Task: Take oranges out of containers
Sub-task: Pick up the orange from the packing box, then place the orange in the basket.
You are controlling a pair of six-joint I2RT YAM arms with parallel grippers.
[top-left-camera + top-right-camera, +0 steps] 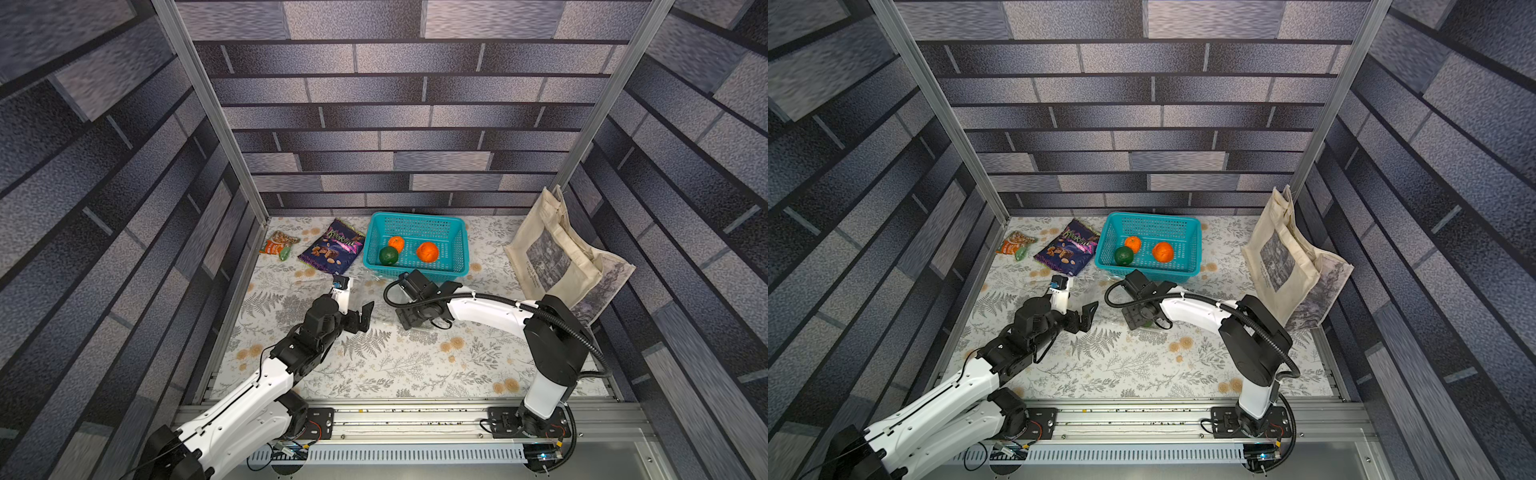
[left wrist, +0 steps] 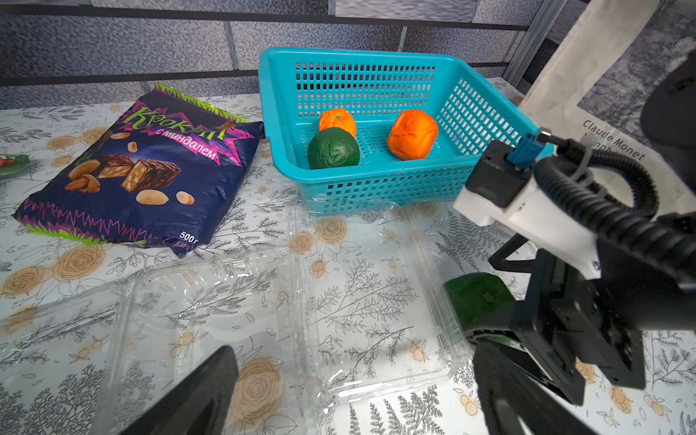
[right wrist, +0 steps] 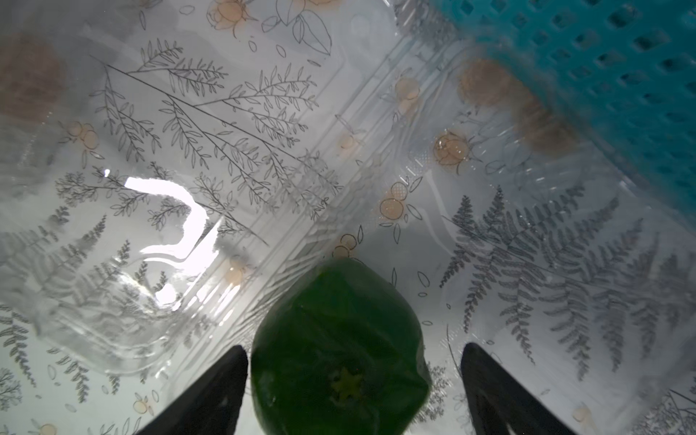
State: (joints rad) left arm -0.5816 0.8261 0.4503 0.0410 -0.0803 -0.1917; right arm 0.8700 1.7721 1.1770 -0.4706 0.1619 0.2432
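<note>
Two bright oranges [image 1: 397,244] [image 1: 427,252] and a dark green one [image 1: 388,255] lie in the teal basket [image 1: 415,217]. A second green orange [image 3: 339,339] sits on the clear plastic of a container [image 3: 158,301]. My right gripper [image 3: 354,350] stands open around this fruit, one finger close against it and the other a gap away. In the left wrist view the same fruit [image 2: 478,297] shows under the right gripper. My left gripper [image 2: 348,395] is open and holds nothing, low over the clear open containers [image 2: 369,301] [image 2: 188,301].
A purple sweets bag [image 1: 332,249] and a small orange snack packet [image 1: 278,245] lie at the back left. A beige tote bag [image 1: 561,257] leans against the right wall. The basket stands just behind the containers.
</note>
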